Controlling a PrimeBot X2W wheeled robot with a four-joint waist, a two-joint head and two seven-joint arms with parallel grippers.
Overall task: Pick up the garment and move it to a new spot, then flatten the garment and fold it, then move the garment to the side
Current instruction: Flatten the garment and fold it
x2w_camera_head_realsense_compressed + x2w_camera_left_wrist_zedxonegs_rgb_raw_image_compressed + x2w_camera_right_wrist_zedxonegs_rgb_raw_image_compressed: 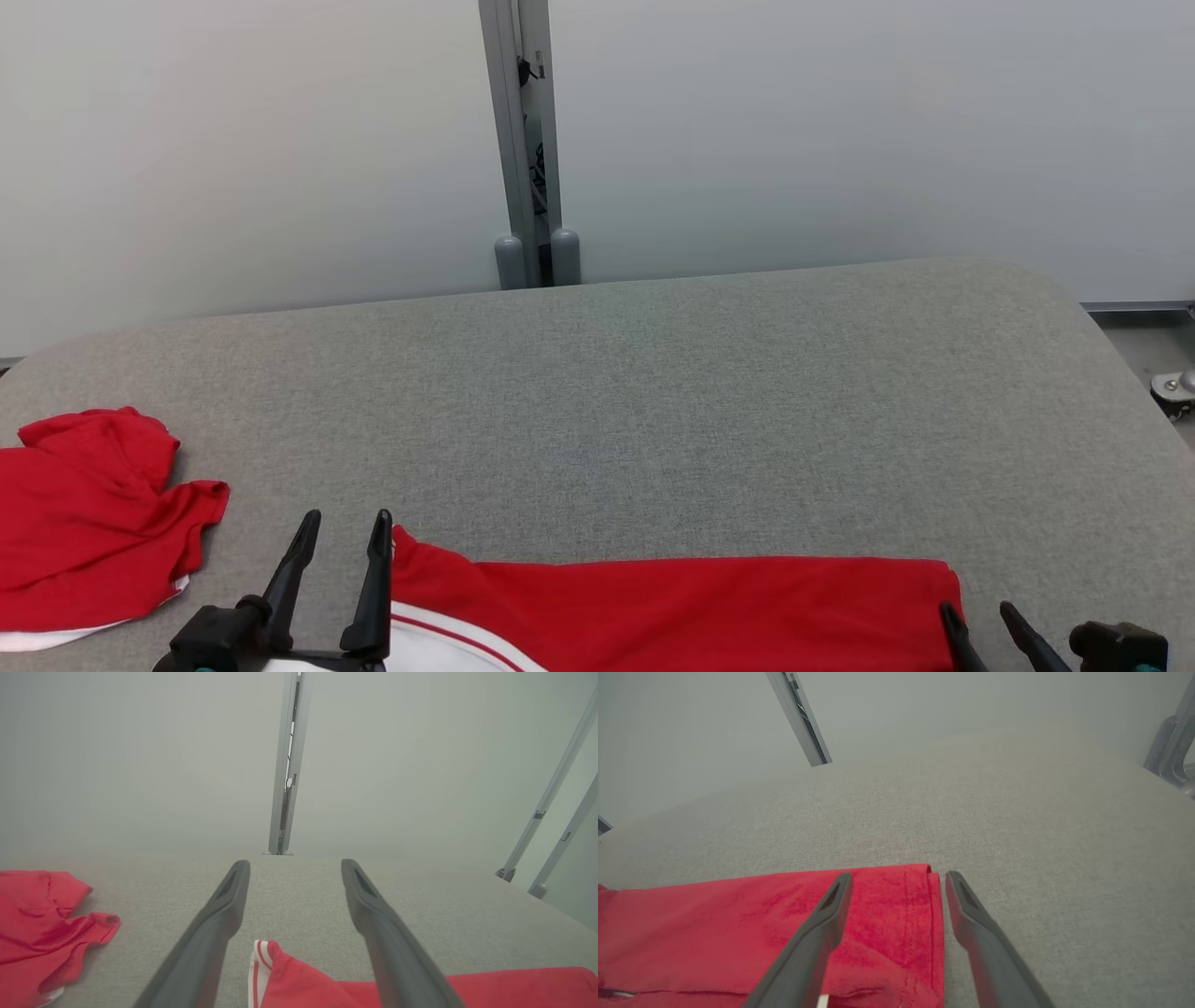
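A red garment [691, 611] with white trim lies flat along the near edge of the grey padded table [653, 401], its far edge straight. My left gripper [344, 523] stands open over its left corner [275, 970], nothing between the fingers. At the garment's right hem [920, 914], my right gripper [980, 614] is open too, one finger over the cloth and the other just off its edge. A second red garment [84, 523] lies crumpled at the table's left edge [42, 924].
A pale wall with a grey upright post [527, 140] runs behind the table. Bare grey surface stretches beyond the flat garment. At the far right, past the table's rounded corner, a metal fitting [1174, 387] sits on the floor.
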